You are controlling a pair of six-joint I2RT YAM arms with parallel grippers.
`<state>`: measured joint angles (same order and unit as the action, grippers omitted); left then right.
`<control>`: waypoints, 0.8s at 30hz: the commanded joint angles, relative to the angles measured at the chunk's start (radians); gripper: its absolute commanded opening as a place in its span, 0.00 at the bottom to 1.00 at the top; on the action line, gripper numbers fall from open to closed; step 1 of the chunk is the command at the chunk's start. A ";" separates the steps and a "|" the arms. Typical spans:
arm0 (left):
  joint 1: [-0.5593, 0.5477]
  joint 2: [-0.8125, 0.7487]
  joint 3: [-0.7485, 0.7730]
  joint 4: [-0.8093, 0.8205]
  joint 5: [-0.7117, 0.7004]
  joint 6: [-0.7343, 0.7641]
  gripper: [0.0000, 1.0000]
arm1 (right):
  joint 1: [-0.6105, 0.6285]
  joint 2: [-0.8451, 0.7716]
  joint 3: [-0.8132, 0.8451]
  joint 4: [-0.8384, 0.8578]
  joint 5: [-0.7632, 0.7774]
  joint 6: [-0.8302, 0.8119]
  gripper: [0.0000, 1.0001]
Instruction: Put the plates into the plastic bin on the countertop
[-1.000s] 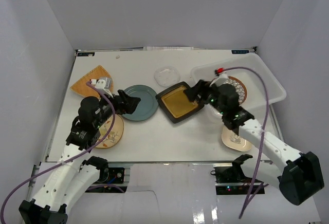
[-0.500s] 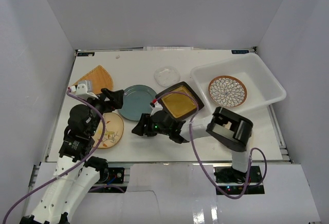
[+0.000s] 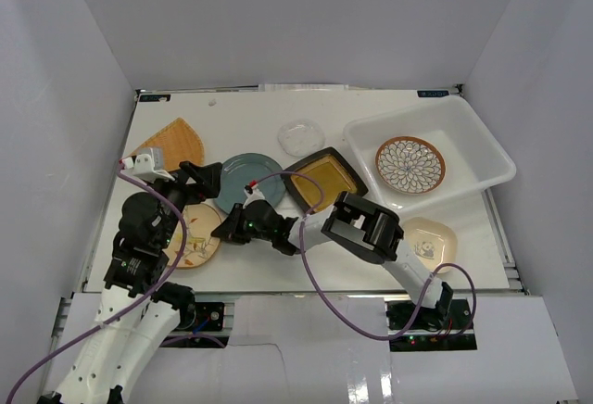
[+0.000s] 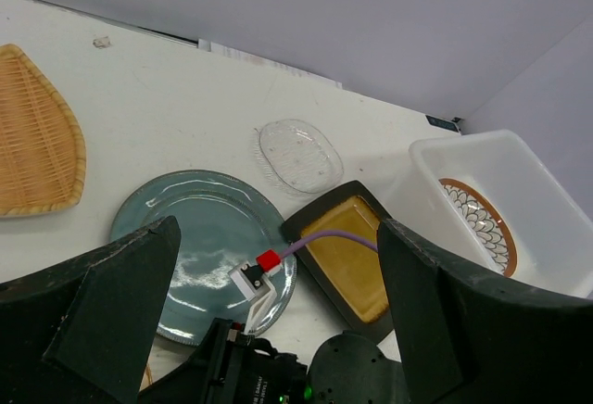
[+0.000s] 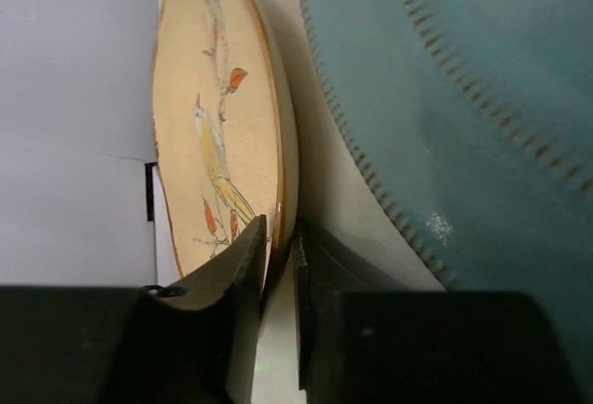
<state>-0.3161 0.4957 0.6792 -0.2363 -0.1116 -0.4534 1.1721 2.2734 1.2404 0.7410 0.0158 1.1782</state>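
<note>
- The right gripper [image 3: 223, 230] reaches across to the lower left of the overhead view. Its arm lies low over the countertop [image 3: 250, 112] and passes in front of the black square plate [image 3: 326, 178].
- In the right wrist view its two fingers [image 5: 236, 274] stand almost together, pinched on the rim of the bird-painted cream dish [image 5: 218, 135]. The dish runs edge-on up the left of that frame.
- Whether that rim is off the surface cannot be told.
- The bird-painted cream dish lies at the left of the overhead view, just beside the round blue-grey plate [image 3: 248, 174]. The blue-grey plate's ridged edge fills the right of the right wrist view.
- The left gripper [image 3: 208, 178] hovers over the left edge of the blue-grey plate, near the bird-painted cream dish. Its fingers are spread wide with nothing between them.
- The orange woven plate [image 3: 169, 142] lies in the upper left, apart from both grippers.
- The clear glass plate [image 3: 302, 134] sits at upper centre, just above the black square plate.
- The plastic bin [image 3: 482, 149] stands at the upper right, well apart from both grippers. The petal-patterned plate [image 3: 410, 164] lies flat on its floor.
- A second cream dish [image 3: 428, 240] rests on the countertop just below the bin.
</note>
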 commanded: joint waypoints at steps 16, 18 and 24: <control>0.006 -0.032 0.053 -0.011 -0.054 -0.013 0.98 | -0.170 -0.785 -0.338 -0.146 0.101 -0.517 0.08; 0.005 -0.032 0.045 -0.014 -0.056 -0.037 0.98 | -0.306 -0.929 -0.384 -0.216 0.075 -0.528 0.08; 0.005 0.032 0.020 -0.063 -0.030 -0.184 0.94 | -0.786 -1.207 -0.433 -0.432 0.046 -0.569 0.08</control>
<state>-0.3161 0.4831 0.7033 -0.2459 -0.1493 -0.5411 0.5743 1.1786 0.8146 0.3046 0.0624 0.6315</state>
